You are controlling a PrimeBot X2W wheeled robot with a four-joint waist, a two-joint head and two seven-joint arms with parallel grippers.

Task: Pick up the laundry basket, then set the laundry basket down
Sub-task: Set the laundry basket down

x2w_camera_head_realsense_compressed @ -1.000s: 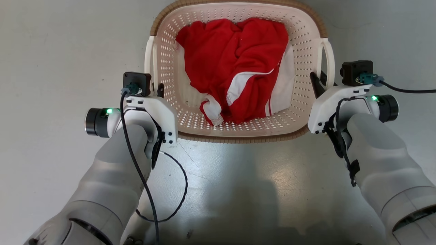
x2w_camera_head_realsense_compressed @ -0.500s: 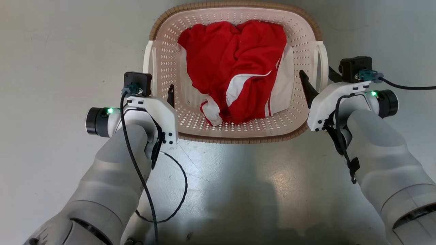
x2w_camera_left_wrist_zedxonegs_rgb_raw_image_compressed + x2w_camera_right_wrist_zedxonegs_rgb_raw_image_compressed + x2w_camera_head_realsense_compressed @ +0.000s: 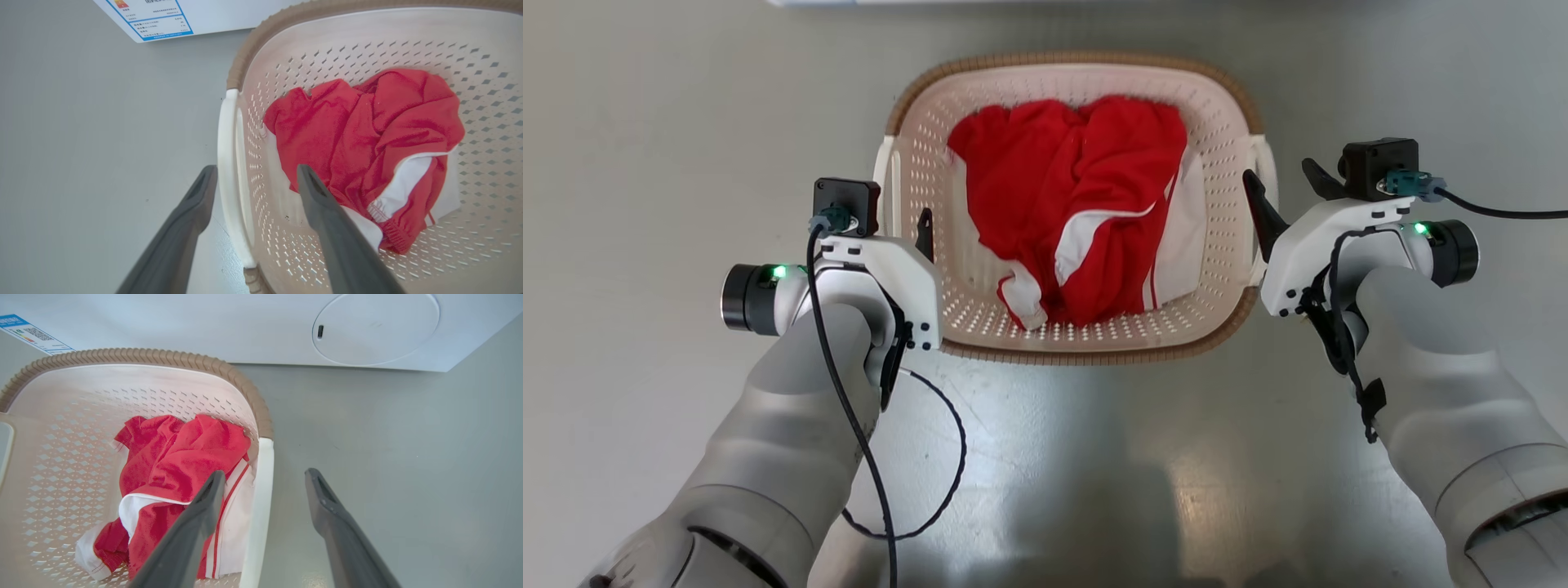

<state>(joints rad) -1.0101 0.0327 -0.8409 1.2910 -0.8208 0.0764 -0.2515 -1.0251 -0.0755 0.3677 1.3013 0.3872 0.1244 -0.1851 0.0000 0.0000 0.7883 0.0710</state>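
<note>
Laundry basket [image 3: 913, 167]: cream plastic, rounded-rect., walls perforated w/ small diamond holes, brown ribbed woven-look rim, smooth white loop handle on each short side. It sat on the glossy grey floor [image 3: 645, 180], between the two end effectors. Inside lay a crumpled red garment [image 3: 1078, 188], soft knit, w/ white panels + thin piping.

L end effector [image 3: 256, 171]: fingers spread wide, holding nothing. L handle [image 3: 229, 163] lay in the gap between them, w/ clearance visible on both sides. One matte dark finger was outside the basket, the other inside the wall beside the garment.

R end effector [image 3: 265, 474]: also spread wide, empty. R handle [image 3: 261, 506] lay between the fingers, nearer the inner one. Inner finger was over the garment, outer over bare floor.

View diffs: head view gave the full basket outline from above. Wrist views added a white appliance [image 3: 204, 330] beyond the fingertips. R wrist showed its flush round panel [image 3: 376, 328] w/ small dark slot. L wrist showed a blue-bordered label [image 3: 155, 18] at its corner; print too small to read.
</note>
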